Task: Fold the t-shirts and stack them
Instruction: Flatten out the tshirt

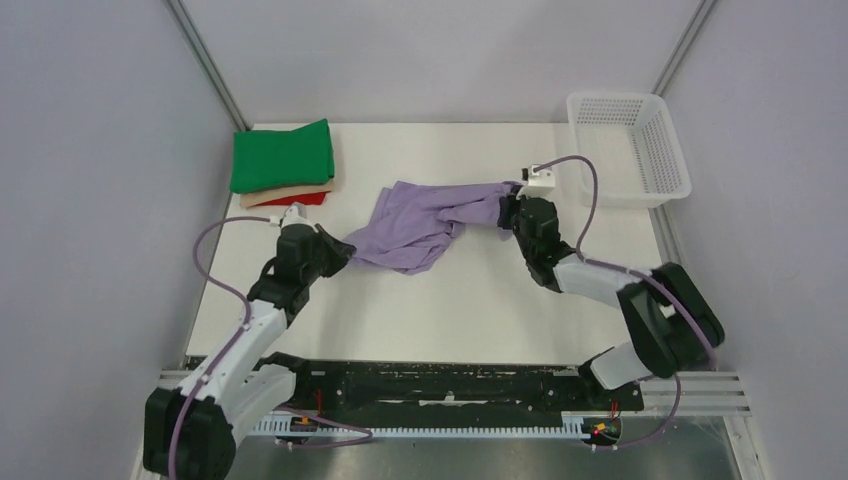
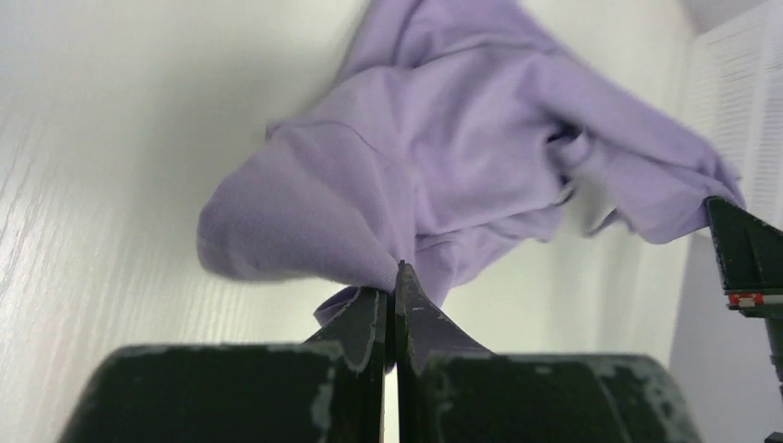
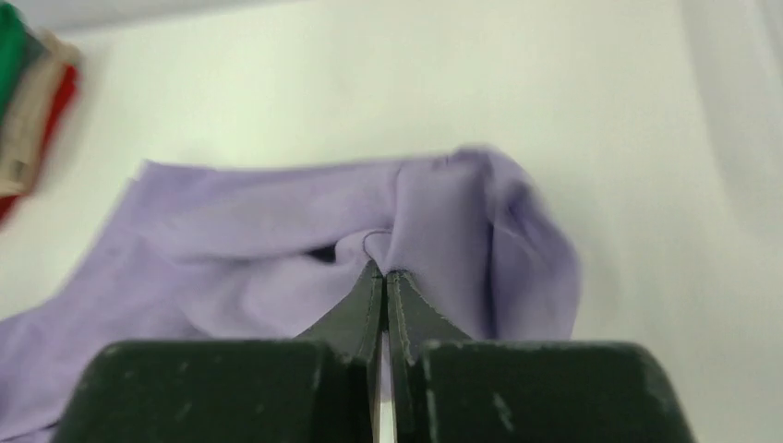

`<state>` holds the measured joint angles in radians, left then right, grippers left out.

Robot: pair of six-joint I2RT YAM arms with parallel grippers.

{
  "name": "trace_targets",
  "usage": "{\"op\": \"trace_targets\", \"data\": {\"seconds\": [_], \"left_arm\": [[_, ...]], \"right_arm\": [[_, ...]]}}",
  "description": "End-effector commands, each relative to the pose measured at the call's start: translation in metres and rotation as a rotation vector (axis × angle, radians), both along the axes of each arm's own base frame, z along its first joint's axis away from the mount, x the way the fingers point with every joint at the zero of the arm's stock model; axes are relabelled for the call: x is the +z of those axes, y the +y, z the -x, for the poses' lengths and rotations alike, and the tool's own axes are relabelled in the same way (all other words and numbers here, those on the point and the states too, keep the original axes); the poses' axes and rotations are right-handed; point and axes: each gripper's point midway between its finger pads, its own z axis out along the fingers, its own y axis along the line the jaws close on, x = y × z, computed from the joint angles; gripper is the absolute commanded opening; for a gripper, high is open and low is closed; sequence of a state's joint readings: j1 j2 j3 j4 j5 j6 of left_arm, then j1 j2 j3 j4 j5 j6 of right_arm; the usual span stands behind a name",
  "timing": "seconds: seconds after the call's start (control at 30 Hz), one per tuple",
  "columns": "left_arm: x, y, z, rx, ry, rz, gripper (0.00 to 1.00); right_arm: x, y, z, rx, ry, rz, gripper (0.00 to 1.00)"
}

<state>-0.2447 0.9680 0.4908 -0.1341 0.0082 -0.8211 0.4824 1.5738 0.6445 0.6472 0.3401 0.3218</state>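
Top external: purple tee [image 1: 420, 225] in L gripper [image 1: 348, 247] & R gripper [image 1: 510, 205]

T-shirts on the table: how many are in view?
4. The lavender shirt is crumpled mid-table, pinched by the left gripper and right gripper. The green shirt, beige shirt and red shirt sit stacked at the far left; others could hide within that stack.

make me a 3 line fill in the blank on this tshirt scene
1. The left gripper and right gripper are each shut on the ____ t-shirt.
2. The top shirt of the folded stack is ____.
3. The white mesh basket sits at the far ____ corner of the table.
Missing words: purple, green, right.
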Motion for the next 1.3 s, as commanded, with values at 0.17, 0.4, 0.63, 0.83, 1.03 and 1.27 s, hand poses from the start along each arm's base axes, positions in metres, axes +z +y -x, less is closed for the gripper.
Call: {"op": "trace_targets", "data": {"seconds": [0.17, 0.4, 0.63, 0.83, 1.03, 1.27], "left_arm": [[0.193, 0.008, 0.007, 0.021, -0.515, 0.078, 0.02], [0.31, 0.029, 0.033, 0.087, -0.771, 0.09, 0.02], [0.386, 0.046, 0.057, 0.136, -0.917, 0.065, 0.02], [0.387, 0.052, 0.024, 0.202, -0.861, 0.001, 0.02], [0.359, 0.042, -0.057, 0.223, -0.714, -0.087, 0.02], [0.394, 0.032, -0.14, 0.147, -0.695, -0.114, 0.02]], "right_arm": [[0.16, -0.017, 0.046, 0.096, -0.313, 0.03, 0.0], [0.274, -0.032, 0.087, 0.13, -0.502, 0.014, 0.0], [0.353, -0.05, 0.113, 0.104, -0.611, 0.025, 0.0], [0.375, -0.058, 0.097, 0.035, -0.616, 0.103, 0.0], [0.353, -0.049, 0.03, -0.035, -0.506, 0.222, 0.0], [0.418, -0.048, -0.047, -0.041, -0.585, 0.173, 0.0]]}}
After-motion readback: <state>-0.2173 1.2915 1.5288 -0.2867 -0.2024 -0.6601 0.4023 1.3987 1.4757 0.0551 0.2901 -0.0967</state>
